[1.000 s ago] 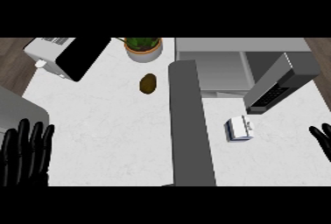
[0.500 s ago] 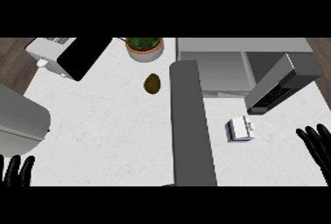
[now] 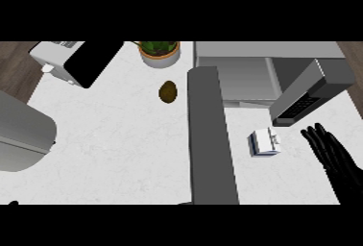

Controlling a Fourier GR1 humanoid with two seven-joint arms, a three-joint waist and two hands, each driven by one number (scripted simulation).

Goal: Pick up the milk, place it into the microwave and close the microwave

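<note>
Right hand point(image 3: 332, 158), fingers straight and open: reach left for the milk carton point(image 3: 264, 142) just beside it, curling round its sides

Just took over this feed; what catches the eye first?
The microwave at the top right stands with its door swung open. Just right of the door the milk carton sits on the white counter, and the right hand, open, hovers to its right without touching it.
</note>
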